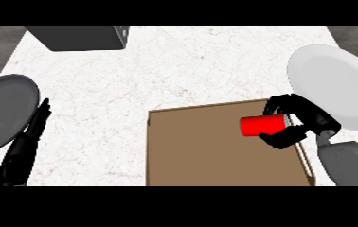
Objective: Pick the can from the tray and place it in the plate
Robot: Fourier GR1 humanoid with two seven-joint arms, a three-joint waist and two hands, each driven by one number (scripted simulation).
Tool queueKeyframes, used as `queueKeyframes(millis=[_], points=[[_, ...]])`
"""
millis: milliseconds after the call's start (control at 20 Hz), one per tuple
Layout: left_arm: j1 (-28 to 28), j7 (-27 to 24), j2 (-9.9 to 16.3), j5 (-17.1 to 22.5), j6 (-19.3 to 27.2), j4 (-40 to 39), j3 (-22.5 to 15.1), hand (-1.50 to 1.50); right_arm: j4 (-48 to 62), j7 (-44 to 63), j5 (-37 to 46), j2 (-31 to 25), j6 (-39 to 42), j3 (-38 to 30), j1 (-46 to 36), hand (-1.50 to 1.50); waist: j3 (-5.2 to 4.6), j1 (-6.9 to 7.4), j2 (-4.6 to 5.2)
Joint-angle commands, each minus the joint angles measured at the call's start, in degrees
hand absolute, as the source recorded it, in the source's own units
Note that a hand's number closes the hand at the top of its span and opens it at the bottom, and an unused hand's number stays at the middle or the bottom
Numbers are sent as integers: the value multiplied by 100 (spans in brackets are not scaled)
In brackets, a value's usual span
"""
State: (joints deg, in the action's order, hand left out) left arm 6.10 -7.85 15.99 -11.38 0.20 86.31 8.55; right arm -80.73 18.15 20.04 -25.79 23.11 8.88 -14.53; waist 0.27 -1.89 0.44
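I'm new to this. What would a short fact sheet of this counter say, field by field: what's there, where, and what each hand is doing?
surface: white speckled counter
tray: brown, flat, at the lower middle
can: red, over the tray's right part, lying sideways in the right hand
plate: white, at the right edge, nothing on it
right hand: fingers curled round the can
left hand: open, resting at the left edge
other: dark grey dish at the left edge; dark box at the top left

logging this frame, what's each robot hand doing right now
Left robot hand: open, holding nothing, resting at the left edge.
Right robot hand: curled round the red can over the tray.
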Motion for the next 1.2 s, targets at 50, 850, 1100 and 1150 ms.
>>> queueKeyframes(millis=[50, 850, 1100, 1150], points=[[31, -35, -26, 43, 35, 19, 53, 0, 610, -911, 275, -1729, 259, -828, 81, 150, 46, -131, 107], [-39, -51, -35, 88, -63, 89, -7, 0, 2907, -4770, 71, -3562, -1396, -3070, -201, 150, 97, 174, 92], [19, -94, -17, 48, -128, 113, -80, 0, 3561, -6413, -464, -3800, -976, -3525, -323, 150, 74, 294, 63], [-142, 17, 99, 97, -130, 128, 53, 0, 3705, -6915, -475, -3765, -908, -3522, -153, 150, 75, 199, 54]])
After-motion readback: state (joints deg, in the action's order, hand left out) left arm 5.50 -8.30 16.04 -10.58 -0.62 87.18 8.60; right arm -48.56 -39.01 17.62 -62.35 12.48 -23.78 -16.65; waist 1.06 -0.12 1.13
